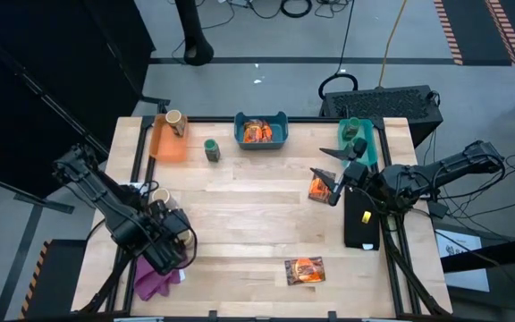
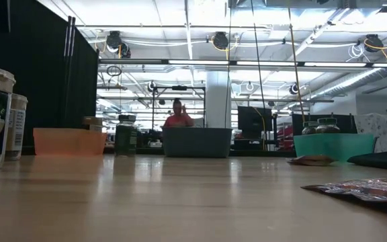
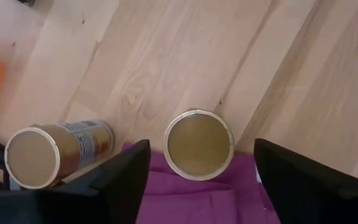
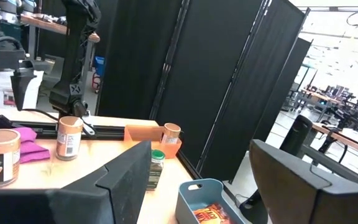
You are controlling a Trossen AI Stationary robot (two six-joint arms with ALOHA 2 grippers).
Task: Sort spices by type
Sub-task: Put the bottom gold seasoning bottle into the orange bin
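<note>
Left wrist view: two tan jars (image 3: pixel 198 144), purple cloth (image 3: pixel 191 199)

The left claw (image 3: pixel 201 180) is wide open, and one tan jar with a cream top (image 3: pixel 198 144) stands below its fingers beside the purple cloth (image 3: pixel 185 202). A second tan jar (image 3: pixel 48 152) stands off to one side. Past the jars the wooden table (image 3: pixel 185 56) is bare.
</note>
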